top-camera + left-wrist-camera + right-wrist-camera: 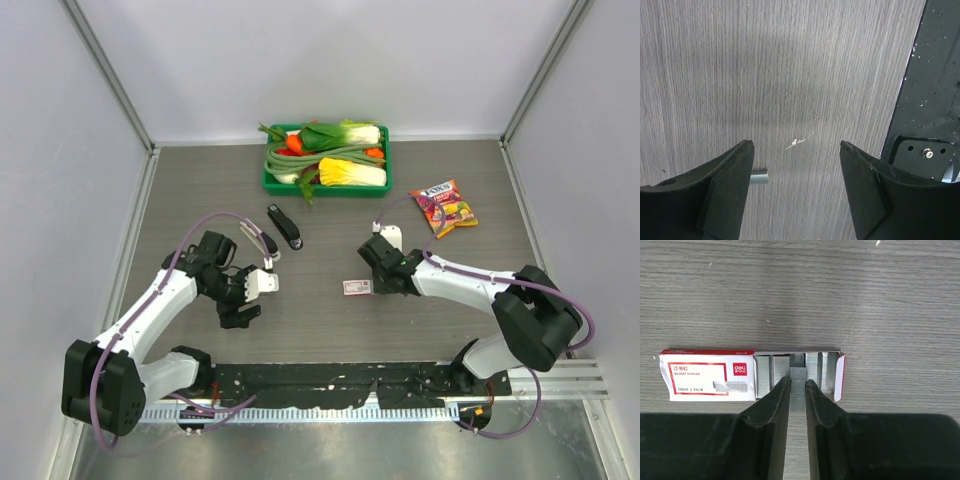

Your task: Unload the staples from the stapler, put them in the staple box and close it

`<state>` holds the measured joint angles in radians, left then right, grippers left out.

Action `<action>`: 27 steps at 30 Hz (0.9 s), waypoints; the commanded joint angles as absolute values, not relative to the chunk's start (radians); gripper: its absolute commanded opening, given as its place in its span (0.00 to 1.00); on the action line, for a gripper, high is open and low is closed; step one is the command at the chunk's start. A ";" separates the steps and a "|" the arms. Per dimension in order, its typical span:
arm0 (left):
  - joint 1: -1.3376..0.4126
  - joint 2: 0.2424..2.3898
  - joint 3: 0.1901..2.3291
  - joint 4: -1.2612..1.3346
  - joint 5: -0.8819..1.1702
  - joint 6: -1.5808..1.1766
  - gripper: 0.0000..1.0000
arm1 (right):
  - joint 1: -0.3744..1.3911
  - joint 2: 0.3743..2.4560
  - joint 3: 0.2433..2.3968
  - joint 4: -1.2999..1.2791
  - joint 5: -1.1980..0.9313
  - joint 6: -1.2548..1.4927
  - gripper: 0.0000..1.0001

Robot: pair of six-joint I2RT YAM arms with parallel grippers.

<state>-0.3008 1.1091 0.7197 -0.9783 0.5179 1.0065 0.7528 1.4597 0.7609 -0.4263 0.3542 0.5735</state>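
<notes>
Right claw (797,382) low, around staples (798,372)

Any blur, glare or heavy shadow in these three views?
Top external: even, sharp. Left wrist: soft shadow patch on grey wood-grain tabletop; black left claw underexposed. Right wrist: red-and-white cardboard staple box print crisp, grey metal staple strip mildly shiny, black right claw featureless dark.

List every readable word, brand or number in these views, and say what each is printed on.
"deli": red patch on the staple box, right wrist view.
"订书钉": the box's white label.
"No.0027 STAPLES": below that; the digits are small and uncertain.
"500枚 | 24/8": the label's bottom line.
"FOX'S": candy bag, top view; its other print is too small to read.
Left wrist view: no text.
</notes>
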 commanded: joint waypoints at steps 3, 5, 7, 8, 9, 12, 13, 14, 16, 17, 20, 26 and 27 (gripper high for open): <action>-0.301 1.100 0.759 -0.992 0.549 1.028 0.73 | 0.756 1.476 0.767 -0.414 0.357 0.578 0.23; -0.301 1.100 0.758 -0.994 0.549 1.026 0.73 | 0.756 1.476 0.767 -0.420 0.360 0.580 0.25; -0.301 1.101 0.758 -0.994 0.548 1.028 0.73 | 0.756 1.474 0.769 -0.425 0.364 0.581 0.29; -0.301 1.100 0.756 -0.993 0.548 1.029 0.73 | 0.756 1.471 0.769 -0.426 0.367 0.581 0.30; -0.299 1.100 0.756 -0.994 0.548 1.031 0.73 | 0.756 1.470 0.767 -0.428 0.368 0.580 0.30; -0.301 1.101 0.758 -0.996 0.548 1.035 0.73 | 0.756 1.465 0.769 -0.434 0.376 0.583 0.31; -0.301 1.101 0.758 -0.996 0.548 1.037 0.73 | 0.756 1.463 0.769 -0.434 0.376 0.581 0.31; -0.301 1.101 0.759 -0.996 0.548 1.035 0.73 | 0.758 1.465 0.769 -0.434 0.376 0.581 0.31; -0.301 1.101 0.761 -0.996 0.548 1.035 0.73 | 0.756 1.470 0.769 -0.433 0.377 0.581 0.31; -0.301 1.103 0.761 -0.997 0.549 1.035 0.73 | 0.756 1.470 0.770 -0.433 0.376 0.583 0.31; -0.301 1.103 0.762 -0.999 0.546 1.035 0.73 | 0.756 1.474 0.765 -0.428 0.374 0.583 0.30; -0.301 1.108 0.765 -0.999 0.545 1.035 0.73 | 0.756 1.480 0.755 -0.420 0.373 0.583 0.26; -0.301 1.106 0.765 -0.999 0.545 1.035 0.73 | 0.756 1.480 0.750 -0.420 0.374 0.583 0.25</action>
<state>-0.3008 1.1091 0.7235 -0.9871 0.5179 1.0260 0.7528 1.4624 0.7609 -0.4213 0.3569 0.5743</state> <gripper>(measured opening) 0.729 0.264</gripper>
